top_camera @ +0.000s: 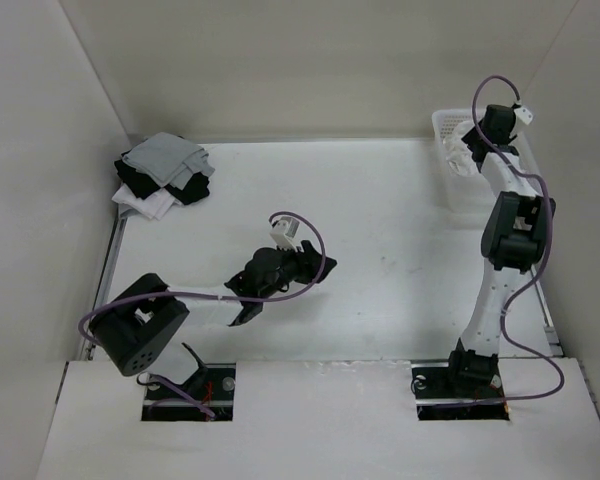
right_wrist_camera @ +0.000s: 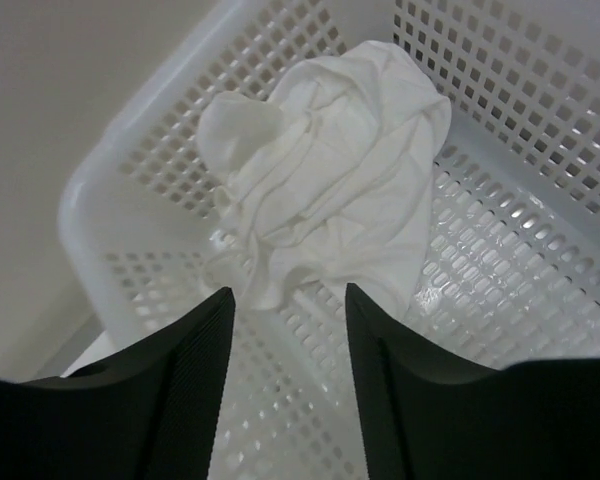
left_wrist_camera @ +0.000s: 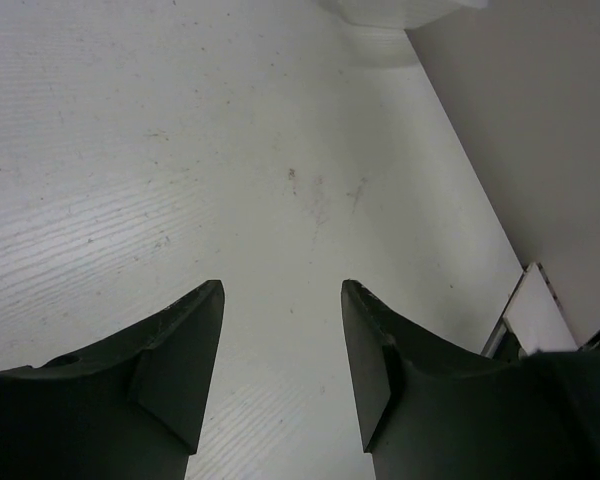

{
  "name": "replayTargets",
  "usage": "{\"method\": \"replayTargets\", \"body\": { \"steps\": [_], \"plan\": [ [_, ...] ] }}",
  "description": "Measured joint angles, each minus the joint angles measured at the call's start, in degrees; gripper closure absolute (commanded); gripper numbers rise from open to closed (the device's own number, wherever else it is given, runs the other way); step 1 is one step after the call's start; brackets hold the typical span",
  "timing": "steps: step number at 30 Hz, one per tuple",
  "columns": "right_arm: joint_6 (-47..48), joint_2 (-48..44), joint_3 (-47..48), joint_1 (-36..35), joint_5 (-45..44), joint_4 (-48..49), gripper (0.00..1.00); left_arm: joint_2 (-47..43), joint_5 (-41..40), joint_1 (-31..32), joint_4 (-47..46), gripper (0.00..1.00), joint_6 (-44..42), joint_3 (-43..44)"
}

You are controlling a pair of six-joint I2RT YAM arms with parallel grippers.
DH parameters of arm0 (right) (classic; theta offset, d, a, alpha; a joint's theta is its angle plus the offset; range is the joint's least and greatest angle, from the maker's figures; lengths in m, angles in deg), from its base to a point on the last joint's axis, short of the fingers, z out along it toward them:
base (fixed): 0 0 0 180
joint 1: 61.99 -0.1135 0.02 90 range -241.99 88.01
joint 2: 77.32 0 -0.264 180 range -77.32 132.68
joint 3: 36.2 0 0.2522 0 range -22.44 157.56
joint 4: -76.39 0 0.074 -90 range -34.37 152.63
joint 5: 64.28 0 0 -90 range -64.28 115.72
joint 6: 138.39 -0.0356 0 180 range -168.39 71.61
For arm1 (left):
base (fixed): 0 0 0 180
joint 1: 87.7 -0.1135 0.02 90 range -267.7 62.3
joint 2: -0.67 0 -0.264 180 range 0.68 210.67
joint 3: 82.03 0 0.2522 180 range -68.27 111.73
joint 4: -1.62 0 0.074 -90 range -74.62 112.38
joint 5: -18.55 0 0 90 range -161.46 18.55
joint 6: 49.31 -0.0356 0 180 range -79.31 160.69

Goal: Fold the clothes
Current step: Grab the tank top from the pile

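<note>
Facing right claw (right_wrist_camera: 288, 296): clothes (right_wrist_camera: 325, 175) bunched in basket (right_wrist_camera: 540, 120)

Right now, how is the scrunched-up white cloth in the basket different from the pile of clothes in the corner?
The crumpled white fabric garment lies inside the white plastic mesh basket; the stack of grey, black and white garments sits on the table. The garment is one scrunched piece, all white; the stack is several flat layers in three colours. Both are soft cloth.

Bright, even light — soft shadows, mostly sharp.
</note>
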Motion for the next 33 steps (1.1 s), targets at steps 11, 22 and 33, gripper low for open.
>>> {"method": "replayTargets", "body": {
  "steps": [11,22,33],
  "plan": [
    [-1.1,20.6,23.2,1.1,3.2,-9.4,0.40,1.6,1.2,-0.8,-3.1,0.48,0.1,-0.4],
    [-6.6,28.4,33.9,1.0,5.1,-10.8,0.61,2.4,2.2,-2.2,-4.9,0.47,0.2,-0.4],
    [-12.4,31.4,36.3,1.0,8.8,-9.6,0.99,3.8,2.6,-3.9,-5.6,0.47,0.5,-0.4]
  ]
}}
